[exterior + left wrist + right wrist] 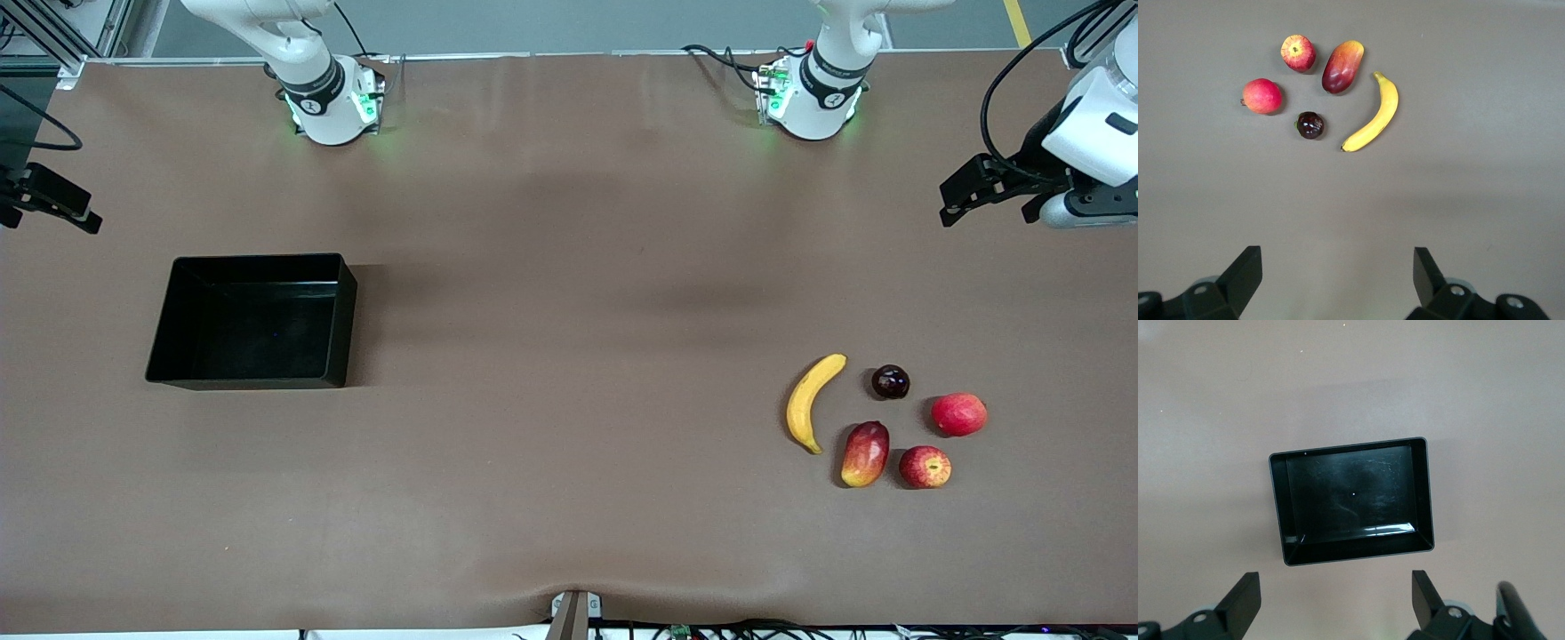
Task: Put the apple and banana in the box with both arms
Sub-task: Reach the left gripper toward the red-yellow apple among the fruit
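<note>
The apple (925,467) lies with the banana (813,400) in a group of fruits toward the left arm's end of the table. Both show in the left wrist view, the apple (1298,53) and the banana (1373,117). The black box (244,383) stands empty toward the right arm's end and also shows in the right wrist view (1358,550). My left gripper (987,197) (1337,267) is open and empty, up over the table's end, apart from the fruits. My right gripper (44,209) (1337,590) is open and empty, up over the other end, apart from the box.
An oblong red-yellow mango (865,453) lies between banana and apple. A plain red round fruit (959,414) and a small dark fruit (890,381) lie farther from the front camera than the apple. The brown table (569,356) stretches between box and fruits.
</note>
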Motion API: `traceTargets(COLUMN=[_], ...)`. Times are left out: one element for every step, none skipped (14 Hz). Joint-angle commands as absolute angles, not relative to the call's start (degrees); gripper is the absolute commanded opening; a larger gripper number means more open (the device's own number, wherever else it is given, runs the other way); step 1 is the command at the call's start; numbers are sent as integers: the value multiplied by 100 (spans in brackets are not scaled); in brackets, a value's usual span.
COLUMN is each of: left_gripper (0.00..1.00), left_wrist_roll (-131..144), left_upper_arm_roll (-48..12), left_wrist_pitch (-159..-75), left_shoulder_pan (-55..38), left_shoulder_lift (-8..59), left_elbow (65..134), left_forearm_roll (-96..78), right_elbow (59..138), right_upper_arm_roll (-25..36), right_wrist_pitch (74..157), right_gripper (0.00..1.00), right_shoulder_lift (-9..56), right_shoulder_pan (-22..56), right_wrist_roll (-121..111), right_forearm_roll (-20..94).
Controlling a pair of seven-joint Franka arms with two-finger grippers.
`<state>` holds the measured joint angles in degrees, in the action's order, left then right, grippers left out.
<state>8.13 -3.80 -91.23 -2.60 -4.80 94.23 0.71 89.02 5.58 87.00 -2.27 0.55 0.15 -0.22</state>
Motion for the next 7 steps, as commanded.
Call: traceTargets(left_gripper=[100, 100, 100, 100, 100, 100, 100], left_wrist_roll=[729, 764, 791, 774, 747, 730, 721], left_upper_arm_roll=[-387, -387, -387, -387, -387, -387, -378], left_wrist_pitch=[-9106, -9105, -9105, -9105, -9105, -9105, -9105], left_shoulder_pan=[-237, -237, -237, -229, -220, -211, -202], left_shoulder_lift=[-483, -483, -483, -475, -431, -361, -265], left_elbow=[9369, 9369, 9369, 9369, 9352, 9265, 9203], left_forearm_roll=[26, 26, 26, 26, 26, 35, 26], right_elbow=[8736, 8736, 8736, 8736, 8736, 8754, 8780], right_upper_arm_roll=[501, 501, 501, 501, 510, 510, 501], right_wrist_pitch=[8613, 8613, 8622, 8622, 8622, 8605, 8604], right_gripper=[100, 100, 100, 100, 100, 100, 100], right_shoulder_lift=[-141, -132, -132, -97, -36, 26, 52], right_shoulder_pan=[-26, -26, -26, -26, -9, -9, 0], right_wrist_roll=[35, 44, 35, 44, 44, 79, 53], right_forearm_roll=[-53, -53, -53, -53, -53, -61, -62])
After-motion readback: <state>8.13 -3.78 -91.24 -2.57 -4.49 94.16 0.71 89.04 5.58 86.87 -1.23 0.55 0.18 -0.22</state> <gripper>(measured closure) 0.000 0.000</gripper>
